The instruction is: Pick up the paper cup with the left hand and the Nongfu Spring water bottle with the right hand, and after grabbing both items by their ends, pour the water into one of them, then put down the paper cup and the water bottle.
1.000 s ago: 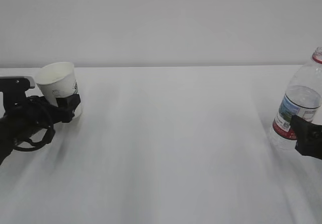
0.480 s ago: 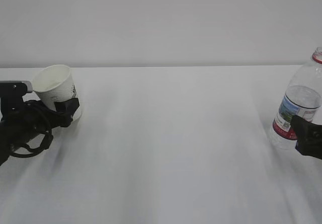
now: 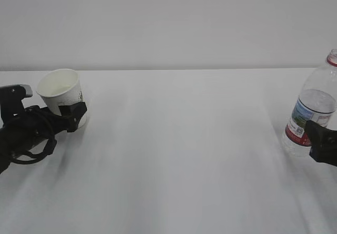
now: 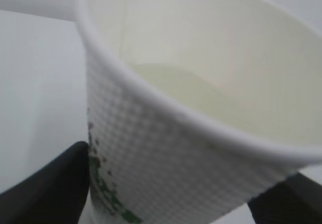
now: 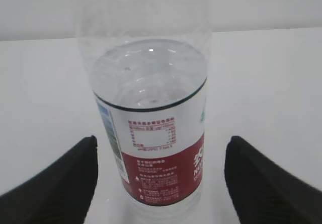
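Seemingly thin and crushable, the cup (image 4: 201, 133) is flanked low by the left hand (image 3: 52, 119)'s parted jaws, grip unconfirmed; the part-full bottle (image 5: 151, 128), judged heavier and slick, is bracketed untouched by the open right hand (image 5: 161, 178).

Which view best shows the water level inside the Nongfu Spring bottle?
The right wrist view: the Nongfu Spring water bottle fills the frame and the water surface shows just above the label. The exterior view shows the bottle small at the right edge, cut off by the frame. The left wrist view shows only the paper cup.

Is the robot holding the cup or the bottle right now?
Neither for sure. The paper cup sits between left fingers, grip unclear. The bottle stands free between open fingers.
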Motion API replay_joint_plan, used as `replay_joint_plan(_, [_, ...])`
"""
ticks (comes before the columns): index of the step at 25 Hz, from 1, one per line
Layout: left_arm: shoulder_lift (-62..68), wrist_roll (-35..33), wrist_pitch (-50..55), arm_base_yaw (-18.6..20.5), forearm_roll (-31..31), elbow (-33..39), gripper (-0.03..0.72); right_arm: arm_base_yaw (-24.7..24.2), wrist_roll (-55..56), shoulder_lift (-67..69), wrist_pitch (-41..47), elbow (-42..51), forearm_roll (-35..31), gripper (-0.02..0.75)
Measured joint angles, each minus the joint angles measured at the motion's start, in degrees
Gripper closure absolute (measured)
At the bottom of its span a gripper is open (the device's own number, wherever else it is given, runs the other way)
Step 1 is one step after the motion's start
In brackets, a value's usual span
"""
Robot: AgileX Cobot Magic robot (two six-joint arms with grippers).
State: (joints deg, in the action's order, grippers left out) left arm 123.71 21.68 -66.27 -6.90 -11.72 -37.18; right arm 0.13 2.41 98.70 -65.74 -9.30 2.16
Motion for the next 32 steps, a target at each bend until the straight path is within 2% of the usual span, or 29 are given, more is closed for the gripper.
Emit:
replay_joint_plan(8, [0.0,0.13,0.0,0.0,-0.6,0.58,-0.002,0.0,0.04,0.0,0.0,0.0,0.0,0.148])
replay_joint_plan(25, [-2.89,0.48,-0.02,0.0,-0.85,7.08,0.017,0.0,0.04,0.0,0.0,0.0,0.0,0.147])
replay_joint_plan(32, [-4.67,0.48,-0.02,0.0,-0.89,10.09,0.029,0.0,0.14,0.0,0.0,3.48,-0.13,0.148])
